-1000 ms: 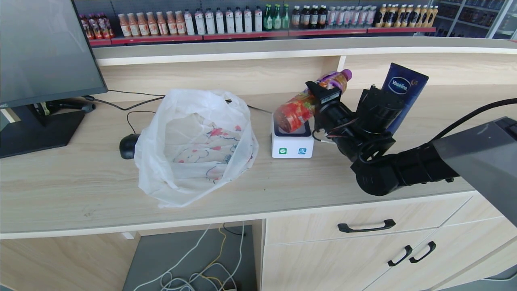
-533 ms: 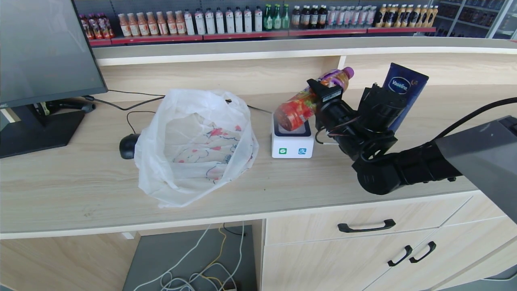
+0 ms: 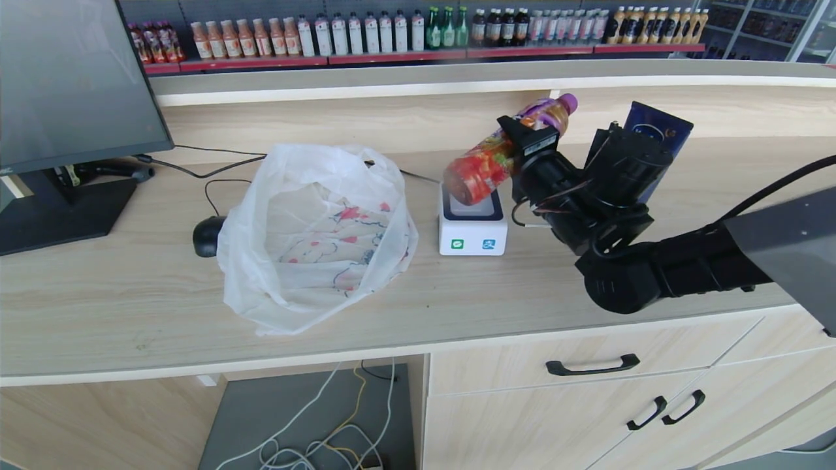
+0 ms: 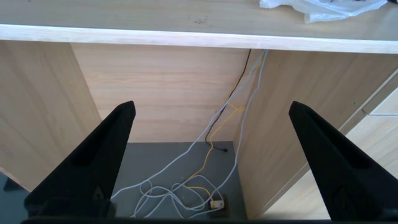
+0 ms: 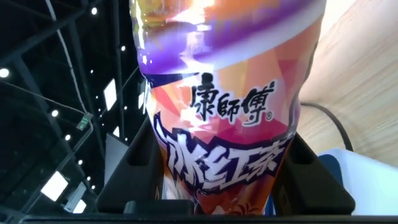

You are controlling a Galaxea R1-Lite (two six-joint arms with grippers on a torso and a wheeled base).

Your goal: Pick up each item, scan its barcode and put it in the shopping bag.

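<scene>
Above the scanner [image 3: 472, 235] — right jaws clamp the tilted bottle [image 3: 482, 168].

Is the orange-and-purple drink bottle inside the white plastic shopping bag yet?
No, the orange-and-purple drink bottle is held in the right end effector above the white box-shaped scanner, apart from the white plastic shopping bag.

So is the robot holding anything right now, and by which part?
The right gripper holds a drink bottle around its labelled body, tilted above the scanner. The left gripper is open and empty.
</scene>
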